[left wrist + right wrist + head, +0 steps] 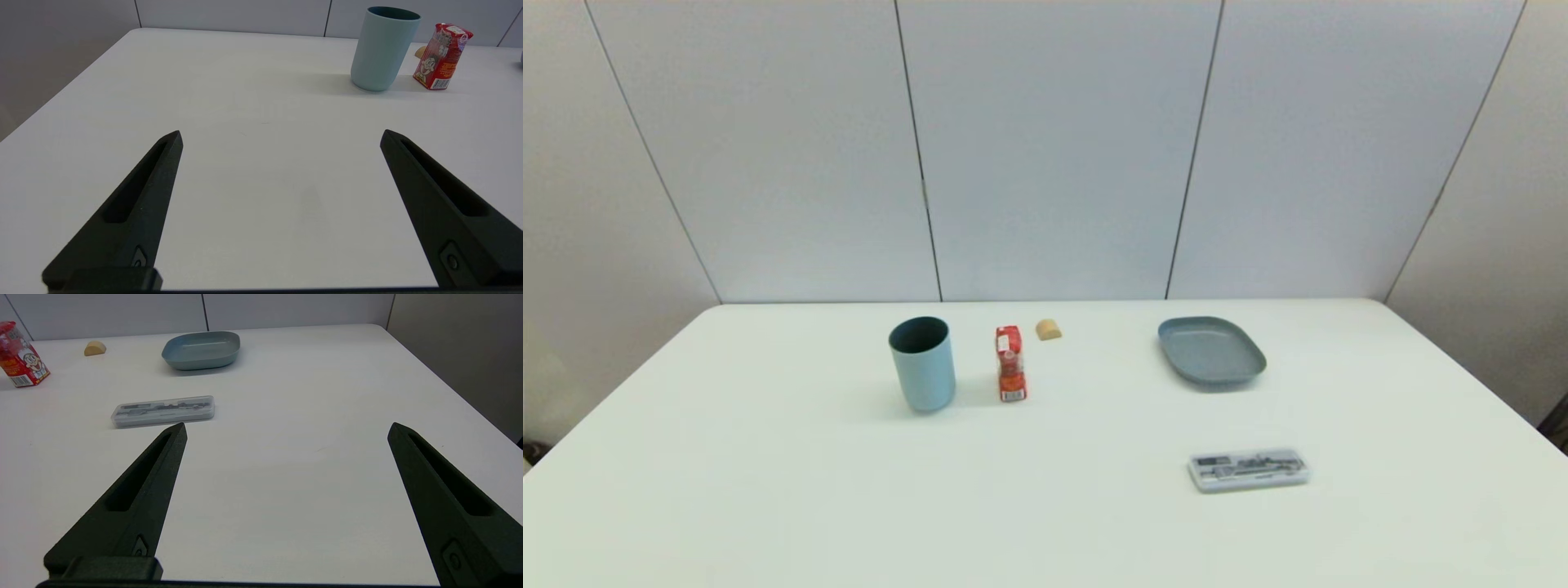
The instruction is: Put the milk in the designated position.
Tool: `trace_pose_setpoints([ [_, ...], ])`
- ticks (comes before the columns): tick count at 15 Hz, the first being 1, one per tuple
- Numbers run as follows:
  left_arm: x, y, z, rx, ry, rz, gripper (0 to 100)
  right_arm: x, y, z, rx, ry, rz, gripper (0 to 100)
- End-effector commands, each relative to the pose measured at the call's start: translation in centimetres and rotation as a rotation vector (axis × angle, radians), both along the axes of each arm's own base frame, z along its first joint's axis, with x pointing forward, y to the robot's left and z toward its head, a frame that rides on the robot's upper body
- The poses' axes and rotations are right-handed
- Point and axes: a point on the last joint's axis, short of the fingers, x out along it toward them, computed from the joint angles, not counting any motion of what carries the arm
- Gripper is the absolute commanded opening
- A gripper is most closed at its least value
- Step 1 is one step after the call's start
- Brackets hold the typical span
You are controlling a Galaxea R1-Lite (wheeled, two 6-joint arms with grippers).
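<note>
White counter (768, 457): milk (1010, 363) standing narrow beside cup (922, 363); both hands (282, 136) (286, 428) hanging spread, empty. Risking tipping it or clipping cup.

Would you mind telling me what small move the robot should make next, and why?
Probably reach the open left gripper toward the milk: it stands upright and untouched between the blue cup and tan block, nearer that arm; the right gripper is open too.
</note>
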Motion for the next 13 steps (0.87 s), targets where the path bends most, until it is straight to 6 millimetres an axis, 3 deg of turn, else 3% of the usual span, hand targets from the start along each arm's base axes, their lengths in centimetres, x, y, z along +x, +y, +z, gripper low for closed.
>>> trace_pose_setpoints([
  [1, 0.04, 0.00, -0.07, -0.001, 0.004, 0.000, 100, 0.01, 0.00, 0.01, -0.004, 0.001, 0.000, 100],
  [13, 0.04, 0.00, -0.07, -0.001, 0.004, 0.000, 100, 0.01, 0.00, 0.01, 0.000, 0.001, 0.000, 100],
])
